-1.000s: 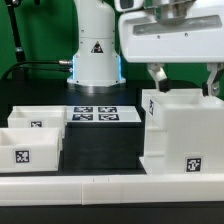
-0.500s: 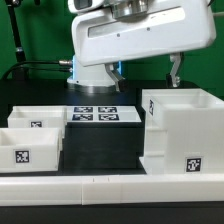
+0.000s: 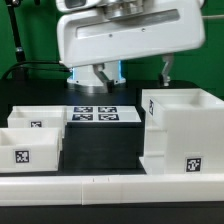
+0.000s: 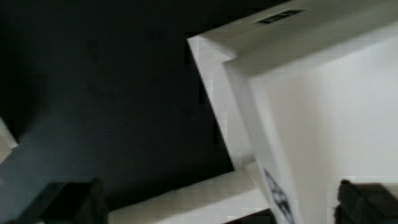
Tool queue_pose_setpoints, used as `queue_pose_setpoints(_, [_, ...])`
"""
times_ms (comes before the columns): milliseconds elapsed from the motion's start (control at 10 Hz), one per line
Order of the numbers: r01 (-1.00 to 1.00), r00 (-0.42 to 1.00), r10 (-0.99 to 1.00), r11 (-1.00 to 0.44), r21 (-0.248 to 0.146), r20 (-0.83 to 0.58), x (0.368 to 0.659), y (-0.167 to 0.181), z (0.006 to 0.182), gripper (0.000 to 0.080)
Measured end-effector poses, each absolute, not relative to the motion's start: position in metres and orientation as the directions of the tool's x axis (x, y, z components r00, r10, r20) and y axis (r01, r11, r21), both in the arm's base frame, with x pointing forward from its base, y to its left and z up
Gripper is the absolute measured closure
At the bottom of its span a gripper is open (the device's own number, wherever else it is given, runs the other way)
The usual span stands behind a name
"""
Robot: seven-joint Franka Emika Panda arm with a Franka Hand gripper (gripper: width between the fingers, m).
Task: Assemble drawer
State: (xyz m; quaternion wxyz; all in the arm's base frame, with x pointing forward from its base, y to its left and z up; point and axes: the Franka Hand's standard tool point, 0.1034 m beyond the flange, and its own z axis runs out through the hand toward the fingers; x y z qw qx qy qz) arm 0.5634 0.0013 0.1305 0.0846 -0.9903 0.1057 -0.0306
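The drawer's tall white casing [image 3: 181,132] stands upright at the exterior view's right, open at the top, with a tag low on its front. Two shallow white trays [image 3: 30,146] sit side by side at the exterior view's left, the nearer one tagged on its front. My gripper [image 3: 135,72] hangs above the table, left of the casing's top and clear of it, open and empty. In the wrist view the dark fingertips [image 4: 70,201] stand far apart with the casing's corner [image 4: 306,112] below them and a tag partly visible.
The marker board [image 3: 95,114] lies flat at the back between the trays and the casing. A long low white border block [image 3: 110,187] runs along the front edge. The table surface [image 3: 105,145] is black.
My gripper has shifted toward the exterior view's left. It stays open. The casing and trays have not moved.
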Motion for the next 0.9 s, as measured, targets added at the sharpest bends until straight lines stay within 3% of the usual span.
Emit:
queue_pose_setpoints(200, [-0.216,0.972,-0.227,-0.964,-0.154,0.056,0.553,-0.022,0.124,0.0151])
queue_pose_setpoints(400, [-0.243,0.964,-0.253,-0.962,-0.123,0.077,0.536,-0.042,0.103,0.0151])
queue_pose_setpoints(900, [-0.229,0.969,-0.238,-0.966,-0.118,0.072,0.537,-0.041,0.101,0.0151])
